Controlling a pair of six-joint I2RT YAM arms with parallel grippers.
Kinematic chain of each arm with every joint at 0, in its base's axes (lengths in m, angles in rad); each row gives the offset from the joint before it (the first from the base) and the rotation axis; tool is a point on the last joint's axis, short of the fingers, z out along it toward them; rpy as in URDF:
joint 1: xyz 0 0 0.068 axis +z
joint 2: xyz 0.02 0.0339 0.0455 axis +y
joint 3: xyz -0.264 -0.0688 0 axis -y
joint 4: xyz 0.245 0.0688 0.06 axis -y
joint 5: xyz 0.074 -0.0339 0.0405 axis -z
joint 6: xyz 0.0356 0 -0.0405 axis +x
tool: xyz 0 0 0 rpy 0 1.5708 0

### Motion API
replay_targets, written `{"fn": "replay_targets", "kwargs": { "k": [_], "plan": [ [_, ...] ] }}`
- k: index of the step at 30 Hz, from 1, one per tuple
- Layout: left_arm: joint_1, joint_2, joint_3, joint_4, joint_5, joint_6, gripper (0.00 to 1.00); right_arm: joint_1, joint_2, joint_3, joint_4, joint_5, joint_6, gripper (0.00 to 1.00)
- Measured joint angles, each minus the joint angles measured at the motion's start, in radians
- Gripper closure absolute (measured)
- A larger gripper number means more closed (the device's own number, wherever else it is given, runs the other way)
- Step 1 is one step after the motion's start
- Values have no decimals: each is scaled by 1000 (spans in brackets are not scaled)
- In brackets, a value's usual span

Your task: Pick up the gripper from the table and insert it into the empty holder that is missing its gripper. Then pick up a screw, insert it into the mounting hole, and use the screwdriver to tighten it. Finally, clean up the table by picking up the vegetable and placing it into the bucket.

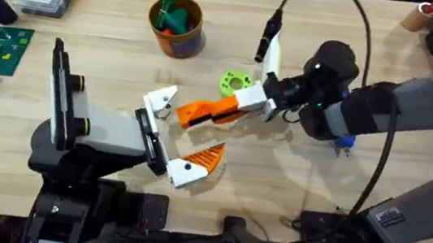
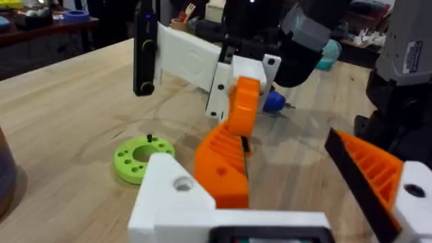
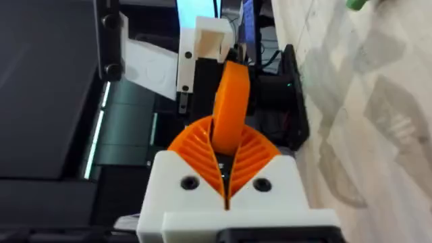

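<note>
Now the right claw [image 1: 230,111], closed on the orange gripper [image 1: 201,113], points it toward the empty holder [image 1: 160,101] at frame centre-left; the left claw [image 1: 167,136] stands wide.

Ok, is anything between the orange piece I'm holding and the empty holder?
Nothing visible. The orange piece, clamped in the right gripper, has its tip right beside the white holder; whether they touch is unclear. The green ring lies off to the side, out of the path.

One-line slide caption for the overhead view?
Right gripper carries the orange gripper toward the empty holder on the left arm; bucket behind.
</note>
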Motion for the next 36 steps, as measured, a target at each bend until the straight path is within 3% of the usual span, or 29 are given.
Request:
{"fn": "replay_targets", "kwargs": {
  "k": [6, 18, 20, 21, 24, 36],
  "plan": [
    [0, 0, 0, 0, 0, 0, 17, -55, 0, 0, 0, -29, -98, 991],
    [0, 0, 0, 0, 0, 0, 17, -77, 2, -2, -113, -35, -310, 991],
    [0, 0, 0, 0, 0, 0, 17, -77, 2, -2, -82, -37, -311, 991],
    [0, 0, 0, 0, 0, 0, 17, -77, 4, -1, 60, -40, -279, 989],
    [0, 0, 0, 0, 1, 0, 17, -77, 4, -1, 166, -43, -218, 991],
    [0, 0, 0, 0, 1, 0, 17, -76, 0, -1, 170, -50, -96, 991]
  ]
}}
